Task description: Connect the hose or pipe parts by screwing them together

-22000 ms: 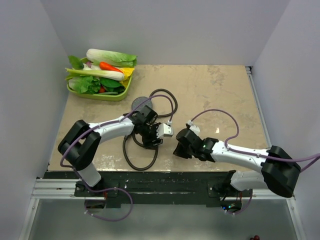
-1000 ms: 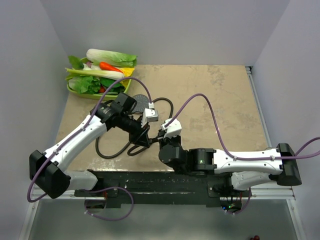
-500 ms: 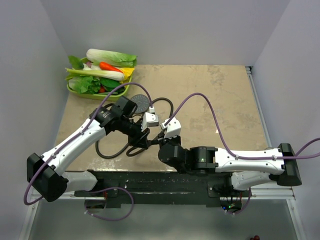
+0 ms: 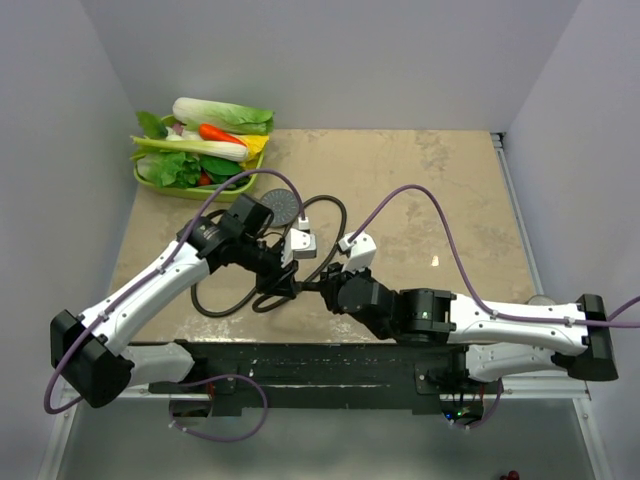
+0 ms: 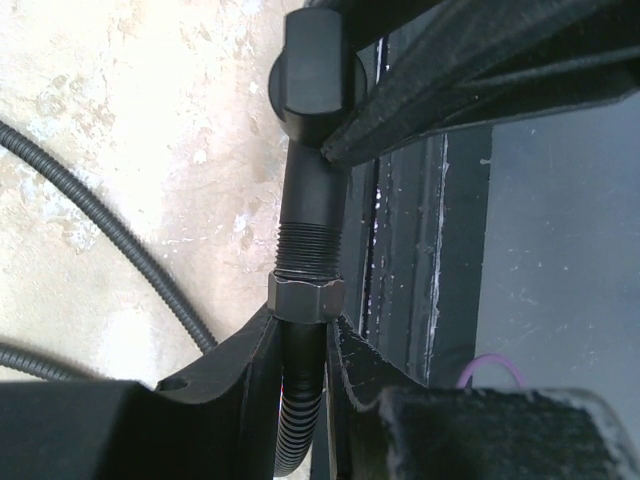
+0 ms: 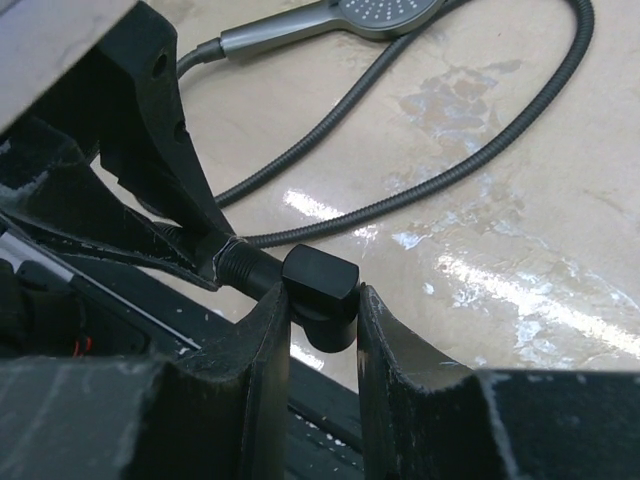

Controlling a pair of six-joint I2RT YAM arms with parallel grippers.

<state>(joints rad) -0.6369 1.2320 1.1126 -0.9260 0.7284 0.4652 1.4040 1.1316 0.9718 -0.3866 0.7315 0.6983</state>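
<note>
A long dark flexible hose point(image 4: 225, 305) loops on the table, and the dark grey shower head point(image 4: 281, 207) lies face up behind it point(image 6: 390, 12). My left gripper point(image 5: 305, 325) is shut on the hose point(image 5: 298, 420) just below its hex end nut point(image 5: 305, 298). That nut sits at the threads of a black elbow fitting point(image 5: 315, 75). My right gripper point(image 6: 322, 300) is shut on the fitting's block head point(image 6: 320, 285). In the top view the two grippers, left point(image 4: 290, 283) and right point(image 4: 322, 288), meet tip to tip near the front edge.
A green tray point(image 4: 195, 190) of toy vegetables stands at the back left. The black front rail point(image 4: 330, 365) runs right under the joined parts. Purple cables point(image 4: 400, 195) arch over both arms. Walls close in the table on the left and right.
My right arm has risen and turned its wrist, and now has its grip on the fitting. The left arm has shifted only slightly, still holding the hose end.
</note>
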